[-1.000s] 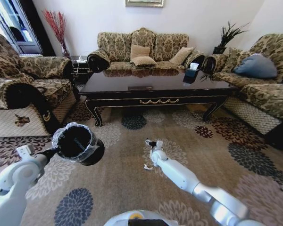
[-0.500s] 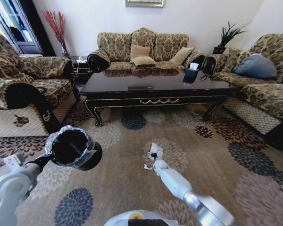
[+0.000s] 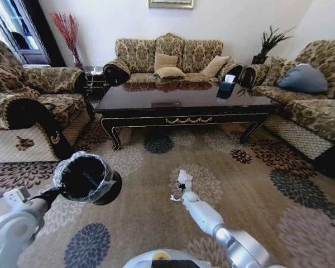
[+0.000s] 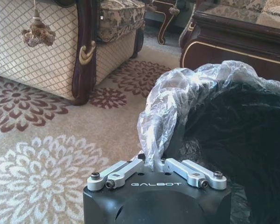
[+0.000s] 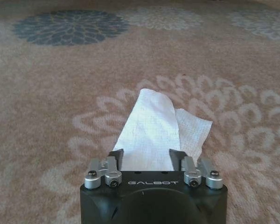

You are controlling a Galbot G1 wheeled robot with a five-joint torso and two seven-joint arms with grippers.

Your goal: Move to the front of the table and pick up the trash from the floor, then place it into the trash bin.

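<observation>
So the right gripper (image 3: 184, 180) is now closing on the white paper (image 5: 151, 130) between its jaws, low over the carpet (image 3: 156, 223) on the cream flower just right of centre. Earlier that arm was higher up; now the arm has come down to the paper and the sheet sticks up from the jaws, so I'd say the pick is under way. One small white scrap (image 3: 175, 197) lies on the floor right beside the arm, so there's more to collect.

The left gripper (image 4: 156, 169) is clenched on the liner rim of the black bin (image 3: 89, 178), holding it off the floor at near left, about where it was. The table (image 3: 184, 106) sits across the far side. Looks like gripping the paper comes next.
</observation>
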